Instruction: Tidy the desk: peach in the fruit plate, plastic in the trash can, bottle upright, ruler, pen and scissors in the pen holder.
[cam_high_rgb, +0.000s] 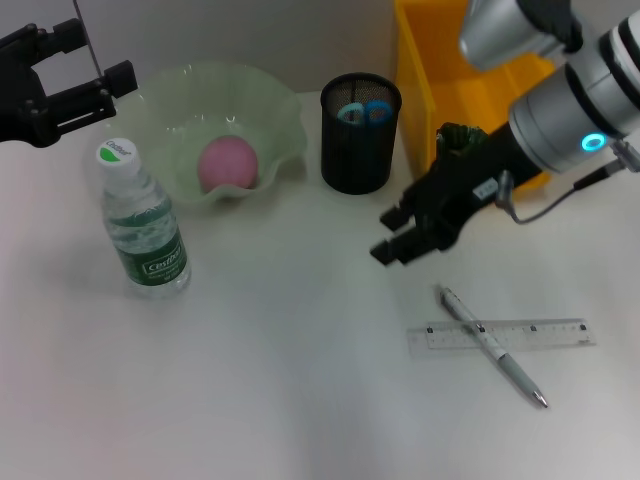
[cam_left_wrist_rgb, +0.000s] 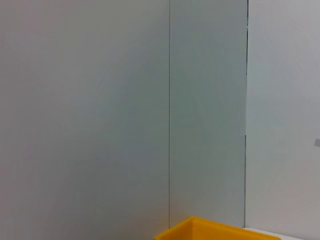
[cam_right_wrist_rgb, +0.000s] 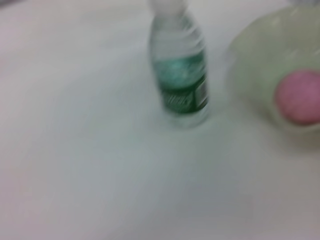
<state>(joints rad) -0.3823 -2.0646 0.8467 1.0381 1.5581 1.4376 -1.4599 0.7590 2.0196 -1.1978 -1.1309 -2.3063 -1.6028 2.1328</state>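
Note:
The pink peach lies in the pale green fruit plate. The water bottle stands upright to the plate's left. The black mesh pen holder holds the blue-handled scissors. The clear ruler lies flat at the front right, with the silver pen crossed over it. My right gripper is open and empty, hovering between the pen holder and the ruler. My left gripper is open and raised at the far left. The right wrist view shows the bottle, plate and peach.
The yellow trash can stands at the back right behind the right arm; its corner shows in the left wrist view. A dark crumpled thing sits at the can's front wall, and I cannot tell what it is.

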